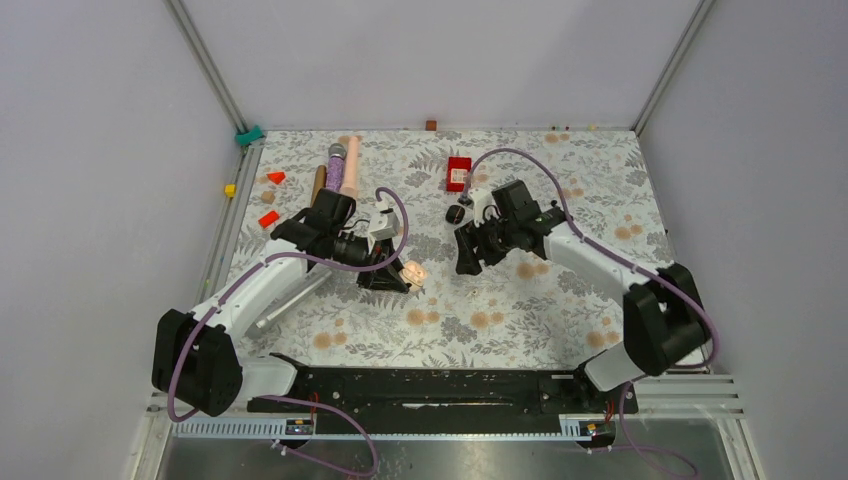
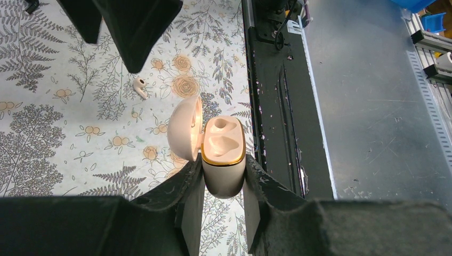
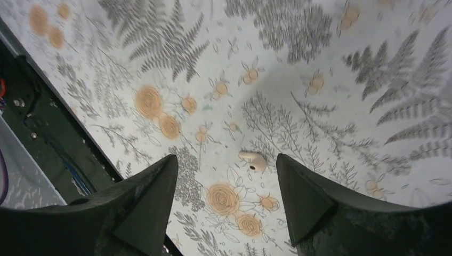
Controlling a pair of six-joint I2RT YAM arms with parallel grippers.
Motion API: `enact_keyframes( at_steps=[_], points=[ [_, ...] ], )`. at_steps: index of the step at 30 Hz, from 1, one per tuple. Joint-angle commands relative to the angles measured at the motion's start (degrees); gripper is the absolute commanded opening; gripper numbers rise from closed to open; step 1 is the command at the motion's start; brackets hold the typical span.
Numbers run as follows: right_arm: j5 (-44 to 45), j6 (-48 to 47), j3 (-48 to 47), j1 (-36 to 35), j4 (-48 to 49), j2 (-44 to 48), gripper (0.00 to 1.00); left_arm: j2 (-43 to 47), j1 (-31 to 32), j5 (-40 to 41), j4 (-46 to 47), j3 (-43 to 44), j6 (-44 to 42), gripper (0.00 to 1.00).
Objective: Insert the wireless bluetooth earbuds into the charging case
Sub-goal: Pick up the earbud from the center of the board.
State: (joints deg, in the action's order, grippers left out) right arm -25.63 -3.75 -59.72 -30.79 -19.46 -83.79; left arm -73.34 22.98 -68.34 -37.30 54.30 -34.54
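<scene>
Top external view, largest first: floral-print tablecloth across the whole work area, with a black base rail along its near edge. Over the cloth, left arm angled inward toward the middle, right arm likewise from the opposite side. Toward the far edge, a red box, and well to its left a pink cylinder close beside a purple one. Left wrist view: left gripper clamped snugly on the whitish charging case, one finger against each flank. Case upright in that grip, lid swung open to the side, gold rim and two moulded sockets exposed. Right wrist view: right gripper spread wide with nothing in its grasp, hovering low over the cloth. Smallest of all, one whitish earbud lying on the cloth in the gap between those fingers, nearer one of them, touching neither. Same kind of bud visible in the left wrist view too, on the cloth, apart from the case and outside it.
</scene>
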Motion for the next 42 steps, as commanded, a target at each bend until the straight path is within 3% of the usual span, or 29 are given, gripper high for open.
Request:
enact_keyframes(
  at_steps=[1,4,9,20,29,42],
  points=[
    [-4.16,-0.36,-0.10,1.70,-4.88,-5.74,0.74,1.74,0.12,-1.91,0.80,2.00,-1.43,0.00],
    [-4.17,-3.32,-0.44,2.14,-8.37,-7.99,0.73,2.23,0.06,-1.82,0.81,1.66,-1.79,0.00],
    [-4.18,-4.11,1.59,2.40,-6.41,-8.46,0.71,2.02,0.13,-1.95,0.79,1.92,-1.64,0.00],
    [-7.71,-0.44,-2.73,3.36,-9.69,-18.27,0.68,2.02,0.09,-1.28,0.81,2.03,-1.62,0.00],
    [-9.56,0.53,-4.50,3.45,-9.95,-21.21,0.64,0.95,0.11,-1.13,0.23,2.53,-2.29,0.00],
    [-1.10,0.89,-7.41,3.45,-14.79,-24.04,0.60,1.05,0.13,-1.11,-1.06,3.17,-3.12,0.00]
  ],
)
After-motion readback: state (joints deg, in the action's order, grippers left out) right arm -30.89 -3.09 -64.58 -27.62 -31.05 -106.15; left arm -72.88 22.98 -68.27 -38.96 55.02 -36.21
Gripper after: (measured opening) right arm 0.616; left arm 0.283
